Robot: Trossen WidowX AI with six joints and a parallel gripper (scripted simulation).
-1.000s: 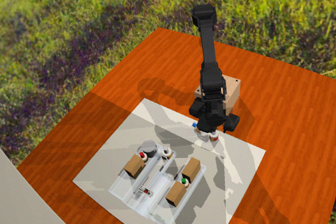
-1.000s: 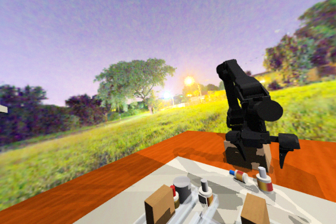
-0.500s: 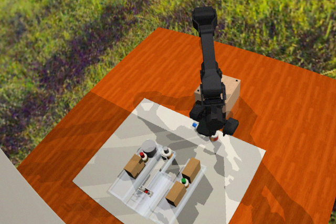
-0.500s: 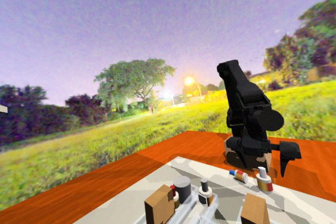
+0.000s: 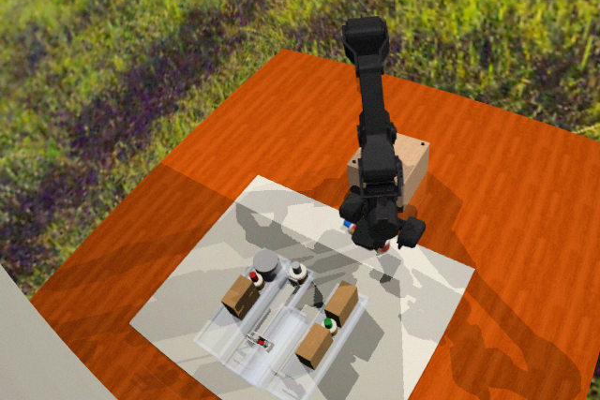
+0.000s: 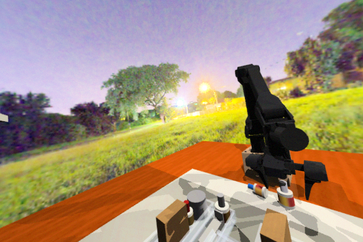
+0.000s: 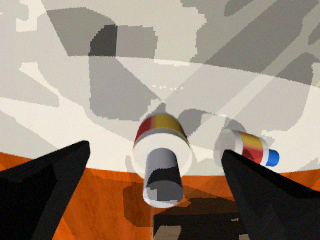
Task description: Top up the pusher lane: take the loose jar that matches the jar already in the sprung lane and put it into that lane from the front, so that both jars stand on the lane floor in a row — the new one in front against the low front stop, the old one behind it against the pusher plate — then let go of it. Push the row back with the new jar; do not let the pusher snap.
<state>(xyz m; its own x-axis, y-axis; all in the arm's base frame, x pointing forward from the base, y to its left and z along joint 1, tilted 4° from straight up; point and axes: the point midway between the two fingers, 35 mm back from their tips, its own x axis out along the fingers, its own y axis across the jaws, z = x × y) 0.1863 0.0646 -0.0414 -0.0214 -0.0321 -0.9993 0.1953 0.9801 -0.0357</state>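
Observation:
A loose white jar with a grey cap and red-yellow label (image 5: 383,246) (image 6: 285,199) (image 7: 161,145) stands upright near the mat's robot-side edge. My gripper (image 5: 380,241) (image 6: 287,192) (image 7: 158,152) is open and empty, pointing down, with its fingers on either side of this jar. A second loose jar with a blue cap (image 5: 349,226) (image 6: 259,190) (image 7: 251,148) lies on its side close by. A grey-capped jar (image 5: 296,273) (image 6: 222,207) stands at the robot-side end of a lane in the clear rack (image 5: 291,320). The pusher plate and the low front stop are hard to make out.
A grey cylinder (image 5: 265,262) (image 6: 196,199) stands beside the lane jar. A red-capped jar (image 5: 255,280) (image 6: 189,214) and a green-capped jar (image 5: 330,325) stand among brown blocks (image 5: 240,296) (image 5: 341,303) (image 6: 173,221). The robot's wooden base block (image 5: 415,163) is behind the gripper.

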